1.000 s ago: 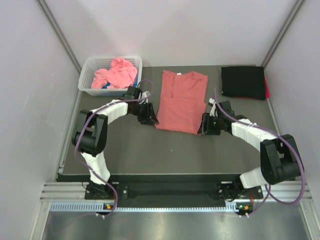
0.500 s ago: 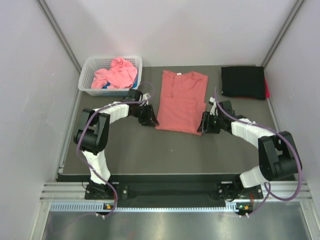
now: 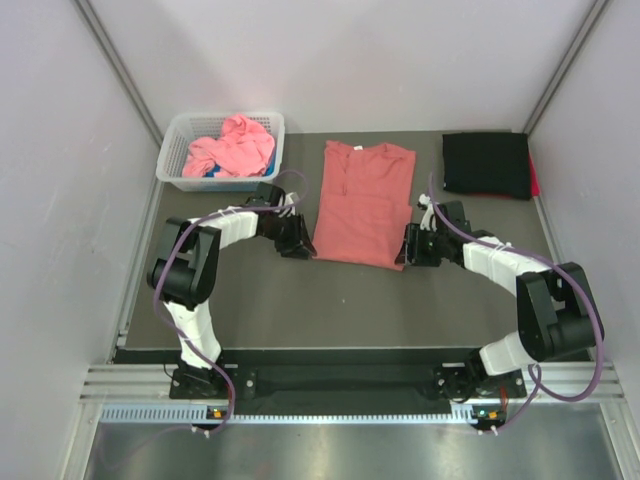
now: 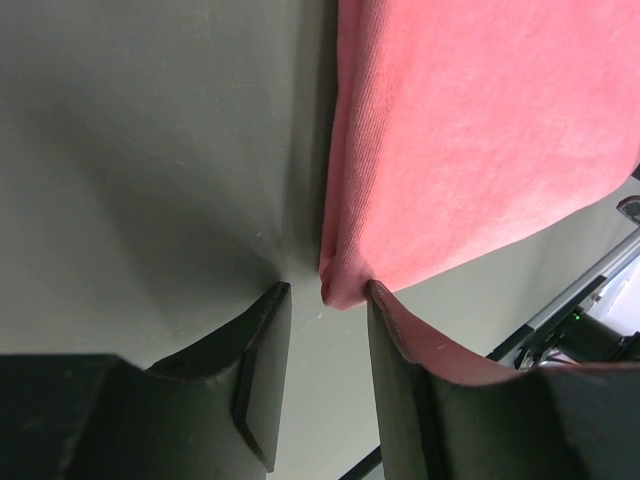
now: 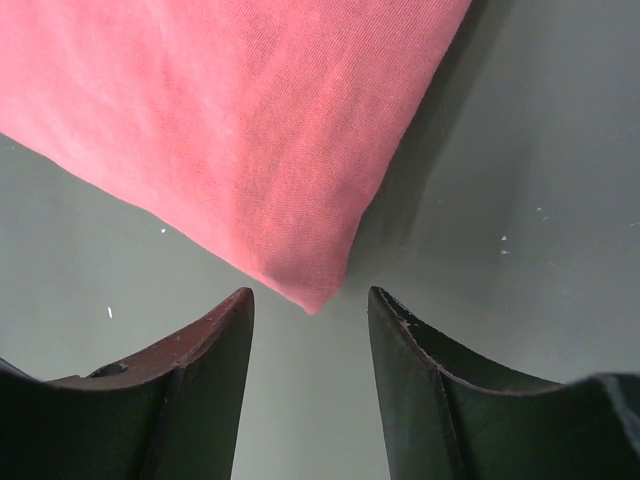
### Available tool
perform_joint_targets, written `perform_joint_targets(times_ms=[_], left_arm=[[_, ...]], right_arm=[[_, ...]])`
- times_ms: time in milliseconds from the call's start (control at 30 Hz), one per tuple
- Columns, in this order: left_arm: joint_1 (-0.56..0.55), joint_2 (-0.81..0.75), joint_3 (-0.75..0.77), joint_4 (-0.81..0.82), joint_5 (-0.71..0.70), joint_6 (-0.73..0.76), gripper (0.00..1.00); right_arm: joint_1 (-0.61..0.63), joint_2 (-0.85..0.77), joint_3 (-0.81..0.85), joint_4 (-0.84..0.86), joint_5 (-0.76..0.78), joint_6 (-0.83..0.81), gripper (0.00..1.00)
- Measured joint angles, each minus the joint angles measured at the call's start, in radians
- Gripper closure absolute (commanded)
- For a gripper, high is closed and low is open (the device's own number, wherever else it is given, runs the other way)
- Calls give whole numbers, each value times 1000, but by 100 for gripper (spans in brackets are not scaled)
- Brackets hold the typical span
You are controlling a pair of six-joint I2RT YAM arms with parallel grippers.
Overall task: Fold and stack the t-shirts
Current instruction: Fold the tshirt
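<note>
— How much is done?
— One black t-shirt [image 3: 486,165] lies folded at two o'clock on the counter [image 3: 330,300]. The salmon-red t-shirt [image 3: 362,205] is laid at twelve, folded lengthwise and once up from the hem.
— And the claws?
— The left claw [image 4: 325,300] and right claw [image 5: 310,300] are parted at its near corners, with nothing grasped. Pink t-shirts [image 3: 235,145] are yet to be taken from the basket [image 3: 172,165] at ten.

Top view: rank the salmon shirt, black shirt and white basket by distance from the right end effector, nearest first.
From the right end effector:
1. salmon-red t-shirt: centre of the table, its near corner at the fingertips.
2. black t-shirt: folded, far right corner.
3. white basket: far left corner, beyond the left arm.
</note>
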Motion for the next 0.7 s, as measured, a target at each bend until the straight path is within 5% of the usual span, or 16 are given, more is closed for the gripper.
perform_joint_targets(times_ms=[267, 433, 700], left_arm=[[0, 0, 32, -9, -9, -1, 61], [0, 11, 32, 0, 12, -10, 100], [0, 13, -19, 41, 34, -26, 100]], right_arm=[[-4, 11, 0, 0, -11, -10, 50], [-5, 32, 0, 4, -27, -10, 50], [-6, 46, -20, 36, -51, -10, 50]])
